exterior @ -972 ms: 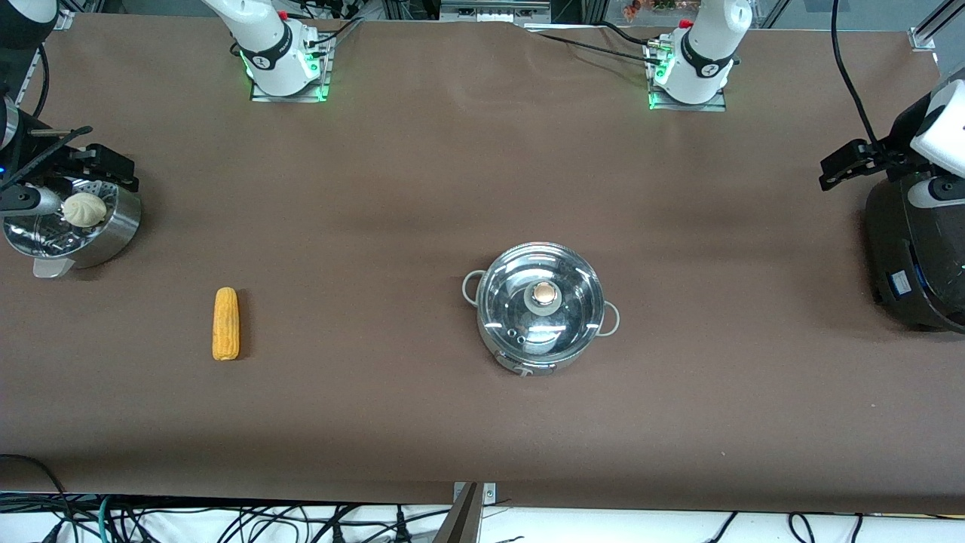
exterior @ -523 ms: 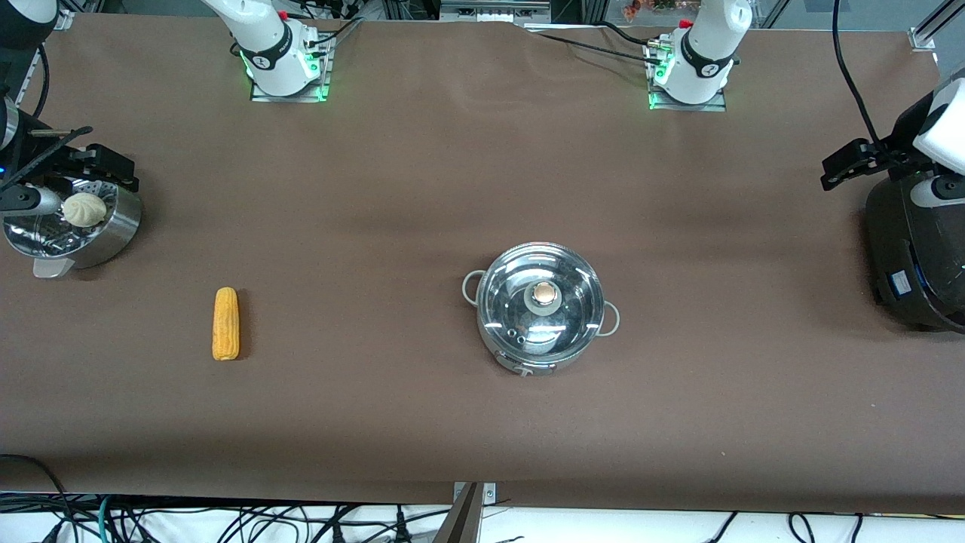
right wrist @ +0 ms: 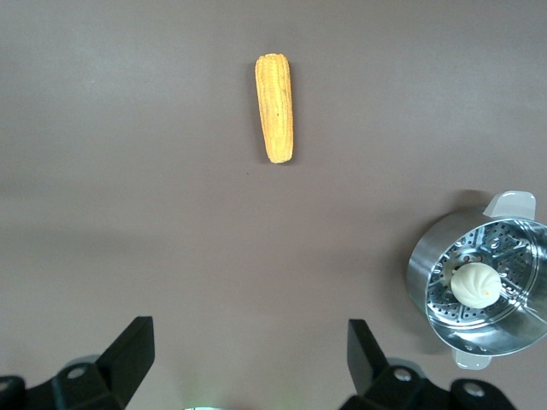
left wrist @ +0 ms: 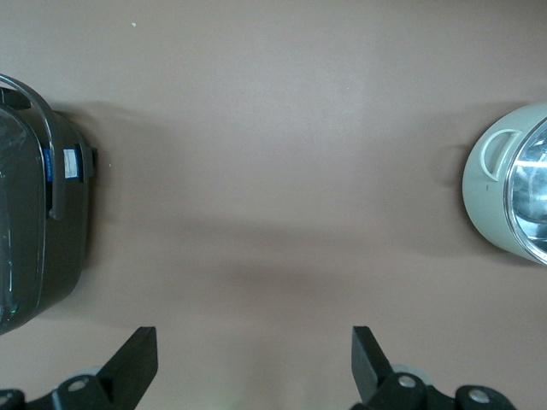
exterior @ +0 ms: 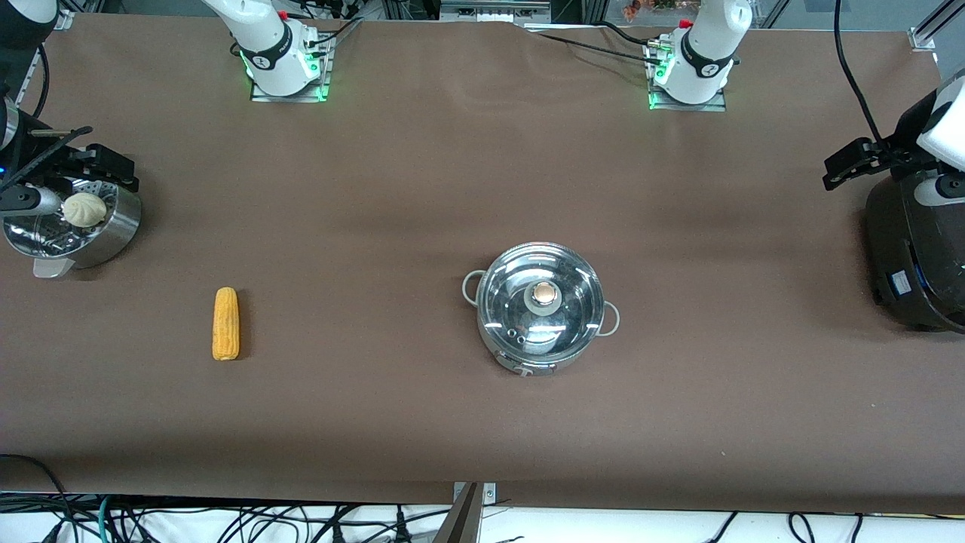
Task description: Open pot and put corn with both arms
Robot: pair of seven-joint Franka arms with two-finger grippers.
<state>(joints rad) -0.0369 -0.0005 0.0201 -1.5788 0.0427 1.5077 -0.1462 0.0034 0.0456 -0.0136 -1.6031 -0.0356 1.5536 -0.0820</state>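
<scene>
The steel pot (exterior: pixel 528 354) stands mid-table with its glass lid (exterior: pixel 565 317) on, knob (exterior: pixel 543 295) up; its side shows in the left wrist view (left wrist: pixel 487 196). The corn (exterior: pixel 225 323) lies flat toward the right arm's end and also shows in the right wrist view (right wrist: pixel 274 107). My left gripper (exterior: pixel 856 164) hangs open and empty beside the black cooker, fingers wide apart in its wrist view (left wrist: pixel 255 359). My right gripper (exterior: pixel 94 162) hangs open and empty over bare table beside the steamer bowl, fingers wide apart in its wrist view (right wrist: pixel 248 350). Both are well away from the pot and the corn.
A steel steamer bowl (exterior: pixel 117 226) with a pale bun (exterior: pixel 84 209) stands at the right arm's end of the table. A large black cooker (exterior: pixel 916 256) stands at the left arm's end. Brown table covering lies between the corn and the pot.
My left gripper has not moved. The right gripper, pot and corn have not moved.
</scene>
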